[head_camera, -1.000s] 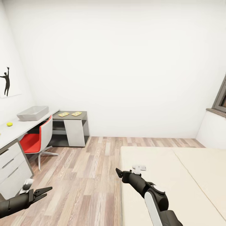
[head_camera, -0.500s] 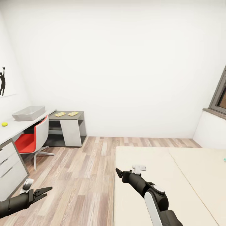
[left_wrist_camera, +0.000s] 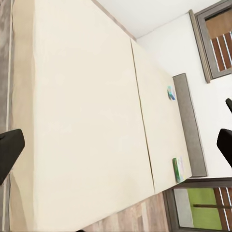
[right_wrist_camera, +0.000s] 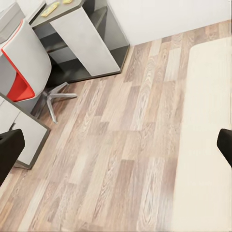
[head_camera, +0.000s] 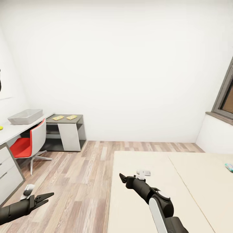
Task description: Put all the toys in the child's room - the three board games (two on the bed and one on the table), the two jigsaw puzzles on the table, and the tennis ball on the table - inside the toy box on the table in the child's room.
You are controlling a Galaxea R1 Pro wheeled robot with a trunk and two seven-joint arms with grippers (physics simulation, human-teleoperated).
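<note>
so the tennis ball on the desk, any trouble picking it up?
Probably prone to rolling: the tennis ball is round and rests on the flat table with nothing beside it. Being small, it likely needs a centred pinch or it may squirt out. Texture and weight can't be judged from here.

Plain white walls (head_camera: 129,64). Light wood-plank floor (head_camera: 81,174). Red-and-white swivel chair (head_camera: 29,145) tucked at tabletop edge. Low dark grey cabinet (head_camera: 66,132) in corner. Dark-framed window (head_camera: 225,94) at right wall.

1. Bare wood floor (head_camera: 81,174) lies open between the bed (head_camera: 155,181) and the table (head_camera: 13,131).
2. A red chair (head_camera: 27,144) stands against the table's front edge.
3. The mattress surface is mostly bare.
</note>
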